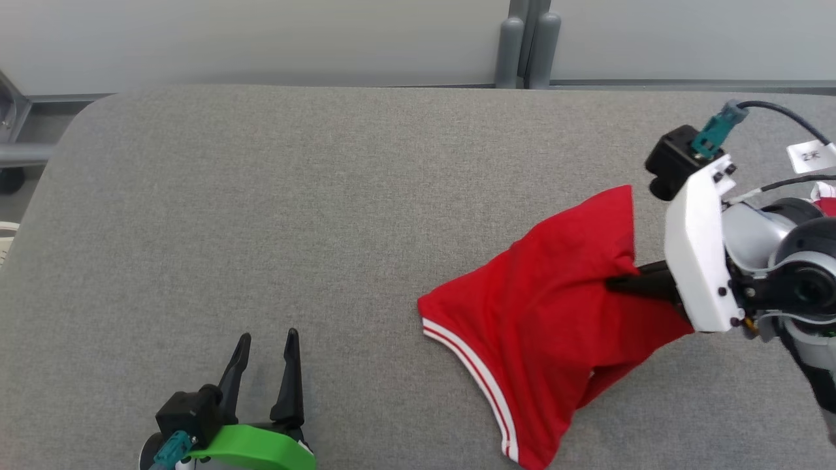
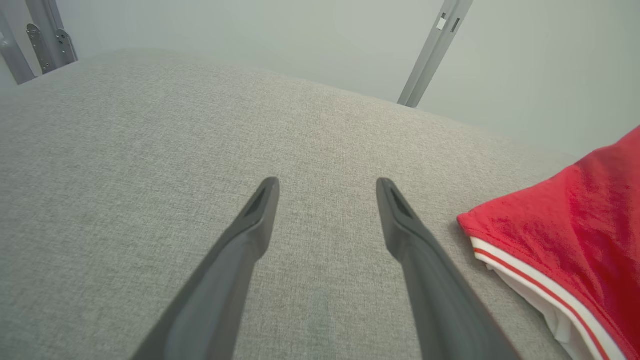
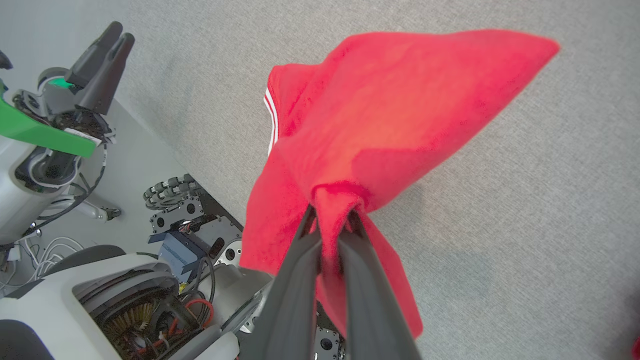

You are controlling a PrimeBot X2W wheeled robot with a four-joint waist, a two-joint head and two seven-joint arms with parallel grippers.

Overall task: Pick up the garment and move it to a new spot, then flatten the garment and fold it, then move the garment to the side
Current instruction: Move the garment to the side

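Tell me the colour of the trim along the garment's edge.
The garment trim is white with a thin red stripe; clearest in the left wrist view.

Far right, you see a white tag (image 1: 810,156) by a black cable (image 1: 784,112); its dark printed marks are too small to read.

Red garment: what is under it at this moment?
Under the garment, pinched up by the right gripper, the grey table shows. Anything beneath the part lying draped is covered.
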